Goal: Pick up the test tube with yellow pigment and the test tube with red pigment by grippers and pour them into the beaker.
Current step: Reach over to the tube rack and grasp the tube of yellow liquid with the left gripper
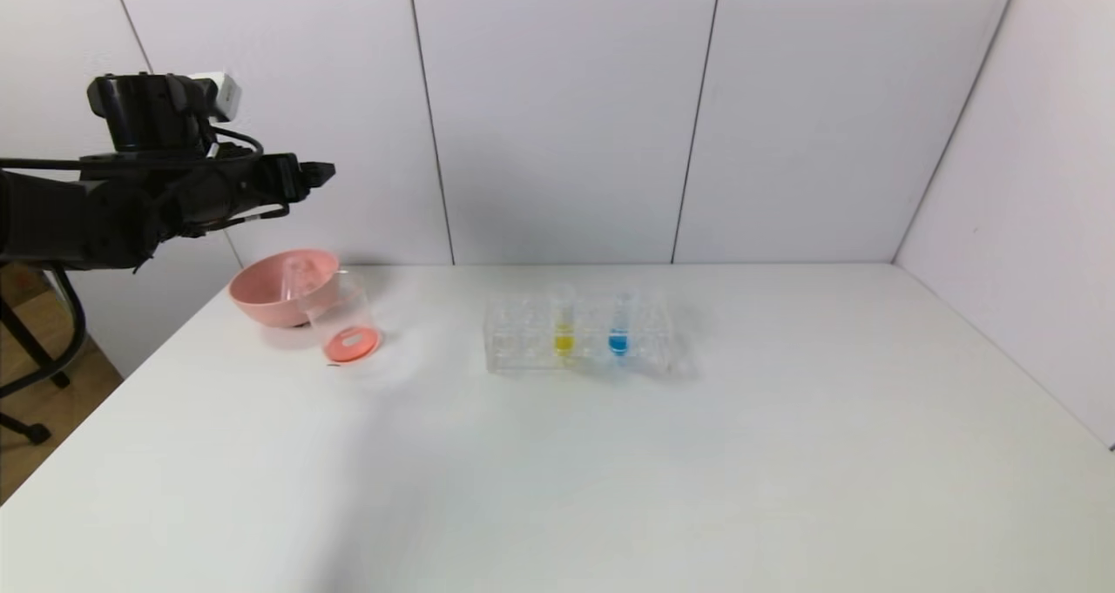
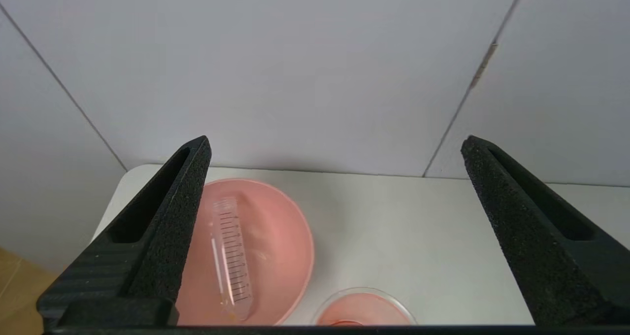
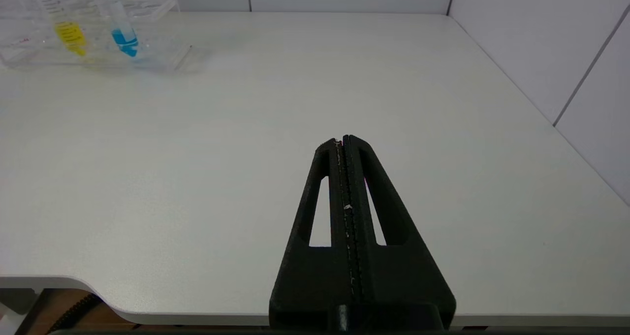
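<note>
I work in a lab-style test cell: plain white table (image 1: pixel 610 454), pale grey panelled walls (image 1: pixel 566 114), clear plastic tube rack (image 1: pixel 584 336) holding graduated tubes of coloured liquid

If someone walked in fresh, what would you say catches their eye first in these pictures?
Probably the pink bowl at the table's far left, with an emptied test tube lying in it and the beaker holding red-orange liquid beside it. Next, the yellow tube and the blue tube standing in the clear rack mid-table. The left claw hangs open above the bowl; the right claw is shut over the table's near edge.
</note>
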`<move>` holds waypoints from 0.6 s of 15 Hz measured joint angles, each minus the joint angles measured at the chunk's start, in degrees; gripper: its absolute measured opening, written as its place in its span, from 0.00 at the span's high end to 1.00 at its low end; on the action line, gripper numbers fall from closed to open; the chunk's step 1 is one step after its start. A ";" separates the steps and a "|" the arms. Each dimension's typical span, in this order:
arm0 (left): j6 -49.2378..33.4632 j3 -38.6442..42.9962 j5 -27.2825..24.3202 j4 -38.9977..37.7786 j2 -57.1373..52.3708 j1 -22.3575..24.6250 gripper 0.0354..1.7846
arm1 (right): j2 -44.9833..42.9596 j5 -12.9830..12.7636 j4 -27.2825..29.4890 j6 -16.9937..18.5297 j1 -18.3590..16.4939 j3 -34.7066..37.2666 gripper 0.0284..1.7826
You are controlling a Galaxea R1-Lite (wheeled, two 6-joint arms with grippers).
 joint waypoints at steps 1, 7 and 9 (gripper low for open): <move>0.00 1.55 0.00 -0.57 -1.57 -0.79 0.00 | 0.00 0.00 -0.02 0.00 0.00 0.00 0.95; -0.29 12.85 0.50 -1.16 -11.93 -7.86 0.00 | 0.00 0.00 0.00 0.00 0.00 0.00 0.95; -0.43 16.57 0.63 -2.15 -15.15 -11.20 0.00 | 0.00 0.00 0.00 0.00 0.00 0.00 0.95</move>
